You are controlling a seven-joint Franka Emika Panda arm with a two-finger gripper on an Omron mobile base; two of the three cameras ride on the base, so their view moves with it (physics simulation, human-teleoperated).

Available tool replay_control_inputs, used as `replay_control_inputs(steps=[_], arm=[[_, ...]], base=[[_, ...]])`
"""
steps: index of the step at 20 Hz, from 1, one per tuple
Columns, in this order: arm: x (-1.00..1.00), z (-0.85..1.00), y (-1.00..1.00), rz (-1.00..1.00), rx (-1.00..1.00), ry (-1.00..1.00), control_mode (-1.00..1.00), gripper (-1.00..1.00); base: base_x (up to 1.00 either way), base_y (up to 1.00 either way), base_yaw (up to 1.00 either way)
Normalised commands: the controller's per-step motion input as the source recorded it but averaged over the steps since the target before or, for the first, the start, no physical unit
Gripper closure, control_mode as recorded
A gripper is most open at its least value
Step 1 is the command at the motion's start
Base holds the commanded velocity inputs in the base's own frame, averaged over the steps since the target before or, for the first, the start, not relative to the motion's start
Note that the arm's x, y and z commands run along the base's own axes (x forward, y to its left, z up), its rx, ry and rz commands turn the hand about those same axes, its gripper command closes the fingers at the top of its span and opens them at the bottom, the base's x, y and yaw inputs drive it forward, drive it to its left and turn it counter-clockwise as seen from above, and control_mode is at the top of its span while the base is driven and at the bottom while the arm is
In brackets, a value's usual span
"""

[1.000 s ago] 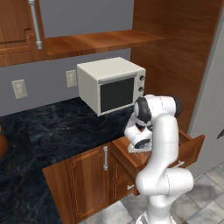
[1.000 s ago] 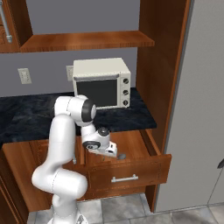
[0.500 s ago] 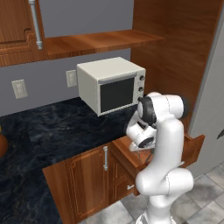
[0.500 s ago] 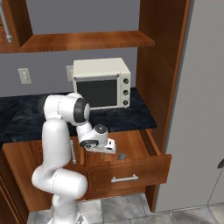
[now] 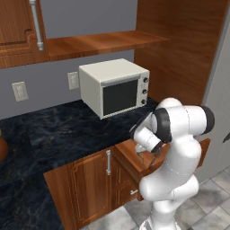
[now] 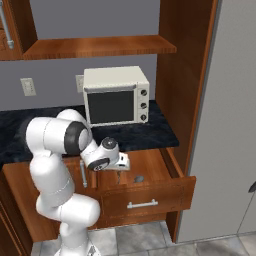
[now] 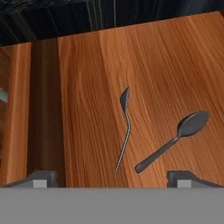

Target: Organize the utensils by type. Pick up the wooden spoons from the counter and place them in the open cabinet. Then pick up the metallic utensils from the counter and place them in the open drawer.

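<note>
My gripper (image 7: pixel 111 178) hangs open over the open drawer (image 6: pixel 150 192), with nothing between its fingers. Two metallic utensils lie on the drawer's wooden floor (image 7: pixel 87 87): a thin curved one (image 7: pixel 126 131) and, to its right, a grey spoon (image 7: pixel 175 141). In the right base view the gripper (image 6: pixel 120 172) points down into the drawer just left of the spoon (image 6: pixel 138 178). From the left base the gripper (image 5: pixel 146 158) sits low over the drawer (image 5: pixel 203 150), partly behind the arm. The open cabinet shelf (image 6: pixel 100 47) runs above the counter. The wooden spoons are out of view.
A white toaster oven (image 6: pixel 115 97) stands on the dark marble counter (image 5: pixel 54 134) behind the drawer. A tall wooden panel (image 6: pixel 182 75) and a grey fridge side (image 6: pixel 230 125) wall in the right. Closed lower cabinet doors (image 5: pixel 92 184) are left of the drawer.
The arm's elbow has swung sideways and the hand has drawn slightly back over the drawer. The jaws stay open and the utensils in the drawer have not moved.
</note>
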Motion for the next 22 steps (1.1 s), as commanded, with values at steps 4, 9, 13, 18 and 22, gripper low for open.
replay_control_inputs(steps=[4,9,13,18,22], arm=[[-0.05,0.92,-0.01,0.00,0.00,0.02,-1.00,-1.00],[-0.09,0.97,-0.03,0.00,0.00,0.11,-1.00,-1.00],[-0.06,1.00,-0.03,0.00,0.00,0.19,-1.00,-1.00],[-0.04,1.00,-0.08,0.00,0.00,0.24,-1.00,-1.00],[-0.28,0.78,-0.03,0.00,0.00,0.17,-1.00,-1.00]], base=[[0.00,0.00,0.00],[0.00,0.00,0.00],[0.00,0.00,0.00],[0.00,0.00,0.00],[0.00,0.00,0.00]])
